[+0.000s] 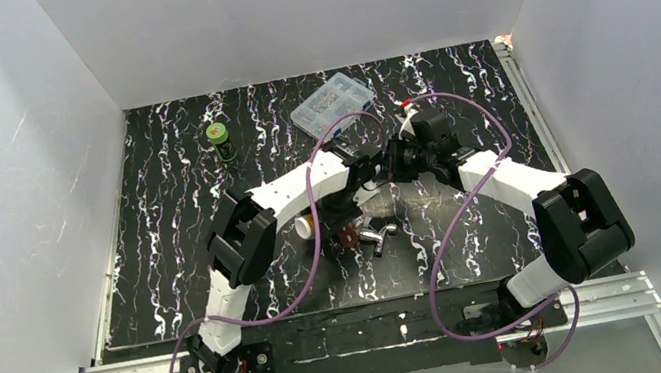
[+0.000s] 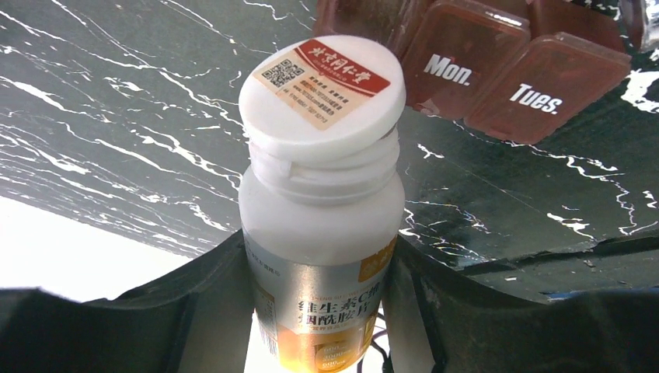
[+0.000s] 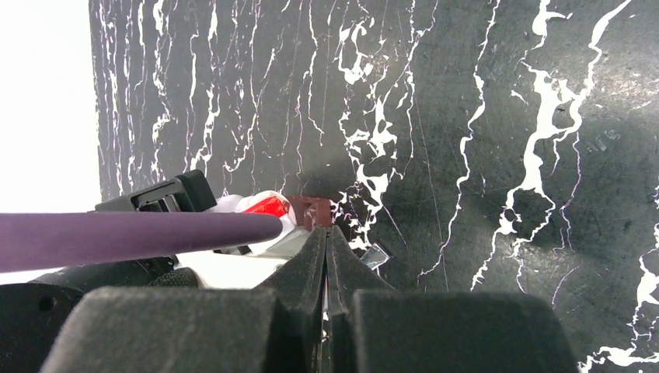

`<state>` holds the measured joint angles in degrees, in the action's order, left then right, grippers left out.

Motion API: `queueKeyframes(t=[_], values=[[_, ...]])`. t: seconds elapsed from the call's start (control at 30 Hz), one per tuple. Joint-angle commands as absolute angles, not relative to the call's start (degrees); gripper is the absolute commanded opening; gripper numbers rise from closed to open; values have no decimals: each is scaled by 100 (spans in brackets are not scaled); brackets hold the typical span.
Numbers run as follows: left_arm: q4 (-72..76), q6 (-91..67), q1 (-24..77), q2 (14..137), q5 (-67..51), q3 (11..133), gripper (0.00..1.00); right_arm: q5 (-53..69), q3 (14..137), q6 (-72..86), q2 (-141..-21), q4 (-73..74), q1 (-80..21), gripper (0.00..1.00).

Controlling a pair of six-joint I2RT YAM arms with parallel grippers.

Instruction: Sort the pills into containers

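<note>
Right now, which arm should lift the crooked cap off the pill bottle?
Probably right. The left tool is clamped around the bottle, so it is busy; the right tool is shut, empty and aimed at the cap just ahead.

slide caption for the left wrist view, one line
The left gripper holds a white plastic pill bottle, round white cap askew, before a dark red-brown pill case marked Mon. and Tues.

The black white-veined desk [image 1: 180,222] bears a clear plastic compartment box [image 1: 331,103], green-lidded jar [image 1: 219,143] and dark red-brown pill case [image 2: 497,74].
</note>
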<state>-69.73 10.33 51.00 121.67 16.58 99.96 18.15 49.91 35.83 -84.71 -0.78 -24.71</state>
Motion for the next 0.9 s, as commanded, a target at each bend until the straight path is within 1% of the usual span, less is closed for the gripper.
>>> queueKeyframes(t=[0.0,0.1,0.23,0.4,0.87], values=[[-7172,1181,5153,12309,1897,10245,0,1881,4957,3593,-8297,-325,-2439,5],[-7149,1225,5201,12387,1937,10310,0,1891,4953,3596,-8301,-333,-2439,5],[-7129,1391,5317,12556,2292,10479,0,1907,4947,3604,-8322,-363,-2442,5],[-7073,1624,5474,12454,2573,10455,0,1934,4961,3615,-8358,-379,-2442,5],[-6817,2152,5877,12072,2288,9804,0,1946,4963,3631,-8420,-422,-2439,5]])
